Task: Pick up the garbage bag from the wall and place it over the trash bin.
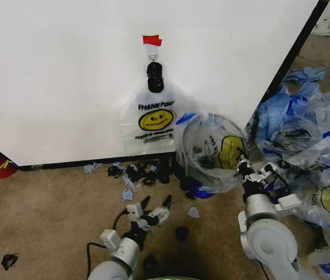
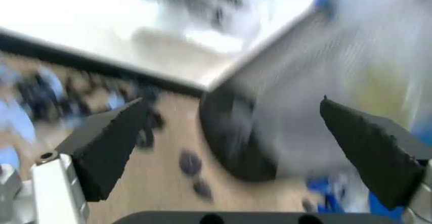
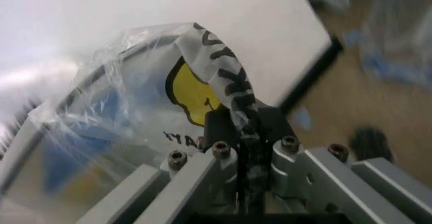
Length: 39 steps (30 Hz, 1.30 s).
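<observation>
The wall (image 1: 65, 76) fills the far side of the scene, white with a black baseboard, and a garbage bag (image 1: 156, 119) with a yellow smiley face hangs flat against it from a small hook under a strip of red tape (image 1: 152, 40). To the right of that, near the wall's corner, is the tilted trash bin (image 1: 211, 153), and a second bag of the same print (image 1: 230, 150) is draped around its mouth, so the main work looks largely done; what seems left is settling the plastic over the rim and letting go. Heaps of loose bags (image 1: 311, 140) lie on the carpet at far right (none touched by either arm). The right gripper (image 1: 245, 165) sits at the bin's near right edge, its fingers clenched on a twisted strip of the printed plastic, plain in the right wrist view (image 3: 242, 110). The left gripper (image 1: 155, 205) hovers well above the carpet, near and left of the bin, its fingers spread wide with nothing between them. Small dark scraps (image 1: 141, 172) litter the floor along the baseboard.
</observation>
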Tool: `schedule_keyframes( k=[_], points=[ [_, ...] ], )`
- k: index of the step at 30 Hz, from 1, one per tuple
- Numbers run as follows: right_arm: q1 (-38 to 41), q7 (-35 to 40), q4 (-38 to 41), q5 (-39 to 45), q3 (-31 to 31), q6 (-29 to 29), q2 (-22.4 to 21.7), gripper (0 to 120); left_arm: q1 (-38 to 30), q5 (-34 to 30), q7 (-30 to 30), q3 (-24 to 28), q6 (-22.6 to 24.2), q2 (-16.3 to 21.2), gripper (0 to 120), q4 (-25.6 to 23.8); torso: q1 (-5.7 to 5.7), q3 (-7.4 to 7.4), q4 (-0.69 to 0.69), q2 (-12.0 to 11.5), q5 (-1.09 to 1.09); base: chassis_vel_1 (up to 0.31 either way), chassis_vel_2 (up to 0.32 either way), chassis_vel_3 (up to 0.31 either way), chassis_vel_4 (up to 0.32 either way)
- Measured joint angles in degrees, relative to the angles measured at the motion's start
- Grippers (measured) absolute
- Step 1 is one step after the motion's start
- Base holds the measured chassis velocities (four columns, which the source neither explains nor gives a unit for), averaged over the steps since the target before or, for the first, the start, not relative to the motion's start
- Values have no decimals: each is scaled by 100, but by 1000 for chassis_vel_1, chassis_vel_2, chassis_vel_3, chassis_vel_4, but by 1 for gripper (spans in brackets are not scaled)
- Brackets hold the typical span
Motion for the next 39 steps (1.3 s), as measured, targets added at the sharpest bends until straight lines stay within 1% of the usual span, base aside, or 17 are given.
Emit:
schedule_keyframes(
  k=[2, 3, 6, 9, 10, 13, 19, 24, 26, 27, 28, 29, 30, 34, 36, 37, 39],
  points=[
    [-24, 66, -64, -1, -211, -136, 8, 1, -65, -154, -109, -256, 78, 50, 100, -257, 0, 0, -1, 0, 1, 0, 0, 0, 0],
    [-24, 66, -64, -1, -211, -136, 8, 1, -65, -154, -109, -256, 78, 50, 100, -257, 0, 0, -1, 0, 1, 0, 0, 0, 0],
    [0, -40, -227, -29, -537, -186, 40, 1, -73, -237, -161, -462, 151, 71, 100, -494, 0, 0, -1, 0, 1, 0, 0, 0, 0],
    [108, -111, -454, -125, -811, -159, 101, 1, -51, -242, -179, -521, 182, 36, 100, -558, 0, 0, 0, 0, 0, 0, 0, 0, 0],
    [108, -111, -454, -125, -811, -159, 101, 1, -51, -242, -179, -521, 182, 36, 100, -558, 0, 0, 0, 0, 0, 0, 0, 0, 0],
    [319, -167, -907, -493, -1239, -96, 250, 1, 74, -153, -193, -517, 208, -91, 100, -562, 0, 0, 1, 0, 1, 0, 0, 0, 0],
    [443, -388, -1171, -690, -1449, 29, 334, 1, 197, -68, -174, -507, 189, -140, 100, -530, 0, 0, 0, 0, 1, 0, 0, 0, 0],
    [472, -421, -1193, -717, -1478, -103, 316, 1, 172, -67, -170, -480, 189, -123, 100, -531, 0, 0, 0, 0, 1, 0, 0, 0, 0],
    [474, -412, -1214, -713, -1492, -169, 311, 3, 153, -67, -170, -455, 190, -123, 100, -529, 0, 0, 0, 0, 0, 0, 0, 0, 0],
    [474, -401, -1255, -721, -1508, -207, 309, 10, 142, -67, -172, -430, 192, -124, 100, -520, 0, 0, 0, 0, 1, 0, 0, 0, 0],
    [473, -397, -1282, -730, -1520, -214, 311, 13, 140, -67, -173, -406, 195, -128, 100, -511, 0, 0, 0, 0, 2, 0, 0, 0, 0],
    [473, -397, -1282, -730, -1520, -214, 311, 13, 140, -67, -173, -406, 195, -128, 100, -511, 0, 0, 0, 0, 2, 0, 0, 0, 0],
    [472, -393, -1296, -733, -1524, -214, 314, 16, 139, -66, -173, -396, 196, -130, 100, -508, 0, 0, 0, 0, 1, 0, 0, 0, 0],
    [458, -417, -1377, -755, -1529, -175, 351, 34, 142, -61, -174, -352, 196, -129, 100, -476, 0, 0, 0, 0, 1, 0, 0, 0, 0],
    [437, -418, -1411, -813, -1535, -160, 370, 41, 143, -55, -174, -342, 196, -125, 100, -467, 0, 0, 0, 0, 1, 0, 0, 0, 0],
    [437, -418, -1411, -813, -1535, -160, 370, 41, 143, -55, -174, -342, 196, -125, 100, -467, 0, 0, 0, 0, 1, 0, 0, 0, 0],
    [377, -416, -1399, -877, -1529, -164, 370, 51, 127, -54, -174, -321, 194, -127, 100, -450, 0, 0, 1, 0, 2, 0, 0, 0, 0]
  ],
)
